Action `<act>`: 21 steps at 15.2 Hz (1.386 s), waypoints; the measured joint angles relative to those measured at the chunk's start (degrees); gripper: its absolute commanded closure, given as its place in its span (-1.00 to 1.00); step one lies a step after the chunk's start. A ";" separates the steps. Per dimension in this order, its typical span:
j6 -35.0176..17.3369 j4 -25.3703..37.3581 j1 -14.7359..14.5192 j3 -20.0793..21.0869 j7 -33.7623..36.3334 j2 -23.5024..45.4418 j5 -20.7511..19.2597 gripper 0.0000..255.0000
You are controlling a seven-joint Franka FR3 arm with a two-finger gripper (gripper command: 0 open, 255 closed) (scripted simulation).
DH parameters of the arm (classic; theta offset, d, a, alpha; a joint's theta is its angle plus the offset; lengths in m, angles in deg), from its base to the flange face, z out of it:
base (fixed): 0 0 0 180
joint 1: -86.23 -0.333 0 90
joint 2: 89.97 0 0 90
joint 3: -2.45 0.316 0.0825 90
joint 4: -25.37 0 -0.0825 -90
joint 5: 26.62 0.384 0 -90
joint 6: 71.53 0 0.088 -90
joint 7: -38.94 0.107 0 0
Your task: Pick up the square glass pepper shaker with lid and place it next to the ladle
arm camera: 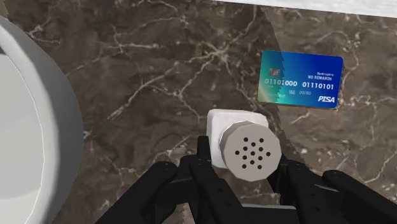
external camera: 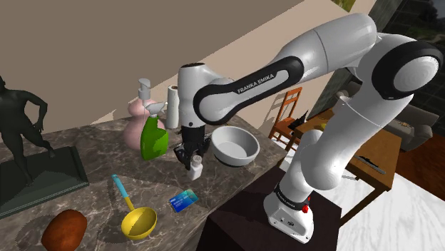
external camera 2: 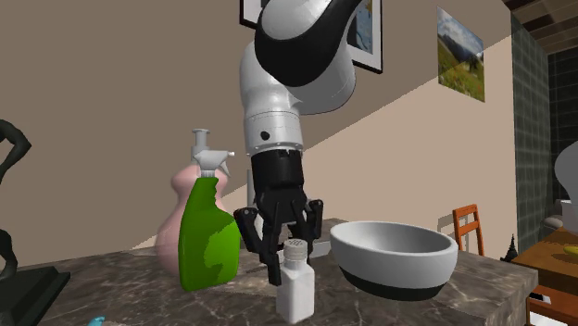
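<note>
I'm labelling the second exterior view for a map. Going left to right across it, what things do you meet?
Dark statue → green spray bottle → white shaker → grey bowl → wooden chair.

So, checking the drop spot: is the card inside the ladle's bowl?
No; the blue bank card lies on the marble counter, apart from the yellow ladle.

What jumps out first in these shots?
The white arm reaches down, its black gripper open around a white shaker with a grey perforated lid, on the dark veined counter. In the second exterior view, a bright green spray bottle stands to its left and a white bowl to its right.
</note>
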 measured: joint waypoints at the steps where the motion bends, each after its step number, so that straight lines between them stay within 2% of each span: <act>1: -0.44 -0.18 0.05 -0.03 -0.10 0.28 -0.04 1.00; 7: -1.13 -0.39 0.06 0.01 -0.14 0.73 -0.07 1.00; 8: -1.14 -0.39 0.06 0.01 -0.14 0.73 -0.07 -1.00; 14: -1.14 -0.40 0.06 0.01 -0.14 0.73 -0.07 -1.00; 18: 4.66 3.91 0.55 -0.66 -0.06 -0.82 -0.67 -1.00; 21: 6.39 4.60 0.63 -0.86 -0.12 -1.79 -0.71 -1.00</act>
